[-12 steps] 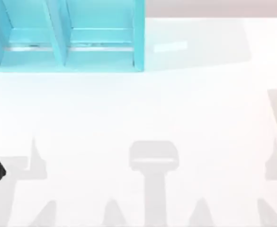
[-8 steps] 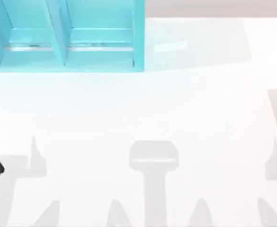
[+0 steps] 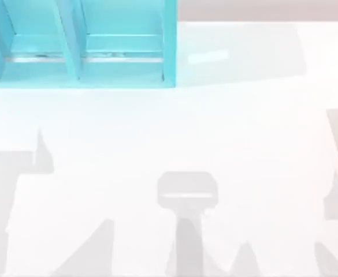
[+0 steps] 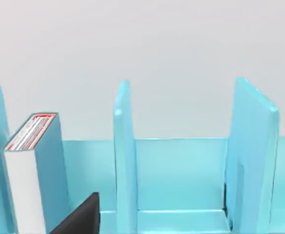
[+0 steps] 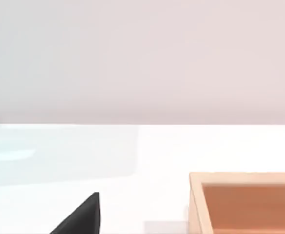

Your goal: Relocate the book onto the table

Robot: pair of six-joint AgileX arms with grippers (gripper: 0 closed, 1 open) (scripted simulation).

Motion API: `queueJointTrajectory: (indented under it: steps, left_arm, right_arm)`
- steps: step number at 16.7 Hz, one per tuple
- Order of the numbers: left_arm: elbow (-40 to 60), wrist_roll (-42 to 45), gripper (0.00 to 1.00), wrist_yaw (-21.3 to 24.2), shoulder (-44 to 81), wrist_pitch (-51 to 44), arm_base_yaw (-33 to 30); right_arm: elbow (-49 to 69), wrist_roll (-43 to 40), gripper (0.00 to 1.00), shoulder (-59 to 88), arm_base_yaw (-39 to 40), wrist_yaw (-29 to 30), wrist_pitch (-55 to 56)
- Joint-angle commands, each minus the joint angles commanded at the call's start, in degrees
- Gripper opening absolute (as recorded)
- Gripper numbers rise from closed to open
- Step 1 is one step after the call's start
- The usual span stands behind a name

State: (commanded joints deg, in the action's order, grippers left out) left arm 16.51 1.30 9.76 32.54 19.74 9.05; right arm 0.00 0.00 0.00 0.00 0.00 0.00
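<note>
Left pincer (image 4: 79,217) showed as one dark fingertip in its wrist view; grip state could not be told. Just beyond it the book (image 4: 35,170) stood upright in a compartment of the turquoise shelf unit (image 4: 181,175), beside a divider, off the tabletop (image 3: 215,133).

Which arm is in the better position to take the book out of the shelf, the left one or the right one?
Probably the left. Its wrist view faces the turquoise shelf, where the book stands upright in a compartment. The right wrist view faces the white table and a wooden box.
</note>
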Motion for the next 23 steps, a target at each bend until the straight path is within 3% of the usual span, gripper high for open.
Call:
queueJointTrajectory:
  steps: [13, 17, 23]
  left_arm:
    - [30.62, 2.72, 1.00, 20.59, 79.11, 37.23, 17.77]
    - [36.07, 3.37, 1.00, 23.81, 90.93, 43.74, 20.72]
    - [37.36, 3.54, 1.00, 24.51, 93.39, 45.26, 21.38]
  right_arm:
    - [0.00, 0.00, 1.00, 0.00, 0.00, 0.00, 0.00]
    - [0.00, 0.00, 1.00, 0.00, 0.00, 0.00, 0.00]
    - [0.00, 0.00, 1.00, 0.00, 0.00, 0.00, 0.00]
